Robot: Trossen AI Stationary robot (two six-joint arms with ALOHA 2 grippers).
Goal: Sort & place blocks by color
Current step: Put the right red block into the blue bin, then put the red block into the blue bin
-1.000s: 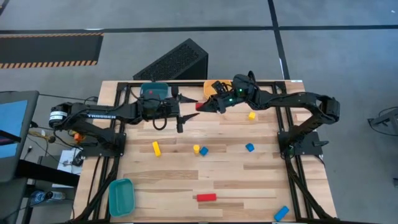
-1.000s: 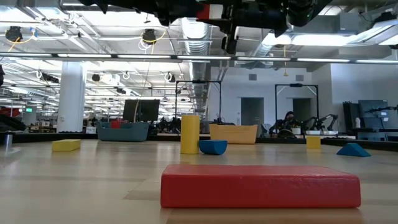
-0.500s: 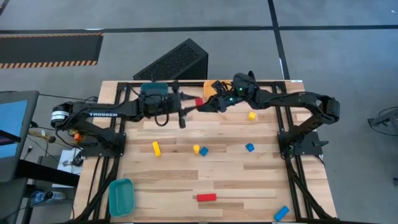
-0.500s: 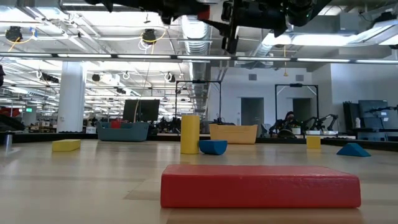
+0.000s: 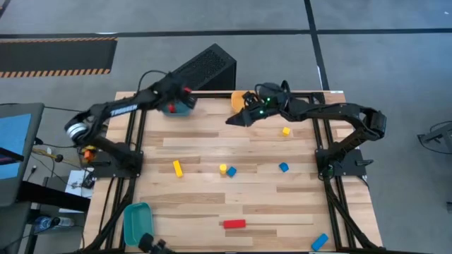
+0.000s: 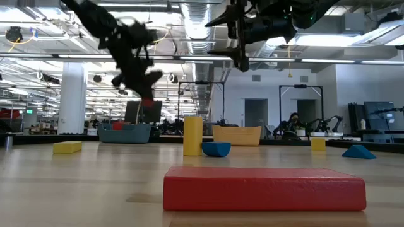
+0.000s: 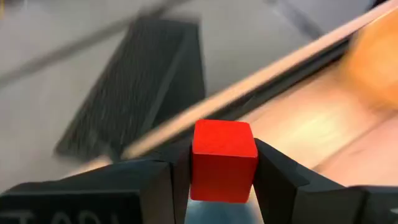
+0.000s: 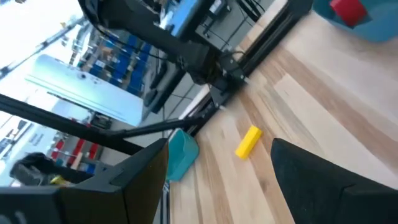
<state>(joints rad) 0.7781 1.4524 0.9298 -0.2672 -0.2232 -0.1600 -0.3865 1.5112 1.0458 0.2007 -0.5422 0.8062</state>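
Observation:
A red cube, one of the blocks, sits between the fingers of my left gripper, which is shut on it above the dark-blue bin at the table's far left. My right gripper hangs open and empty near the orange-yellow bin at the far edge. Loose on the table lie a yellow bar, a yellow cylinder, a blue piece beside it, another blue piece, a small yellow block, a red bar and a blue block. My left gripper pinches the red cube by two opposite side faces between its two fingers. The fingers slant downward toward the table's far edge. The cube is lifted clear and hangs in the air over the dark-blue bin, its top face tilted.
A teal bin stands at the near left corner. A black slanted box lies on the floor beyond the far edge. The arms' frames stand at the table's left and right sides. Bare wood lies between the scattered blocks.
The red cube has passed from my right gripper to my left one: the left shut on it and the right let go. My left gripper has then swung with the cube toward the table's far left, over the dark-blue bin. My right gripper has stayed near the orange-yellow bin.

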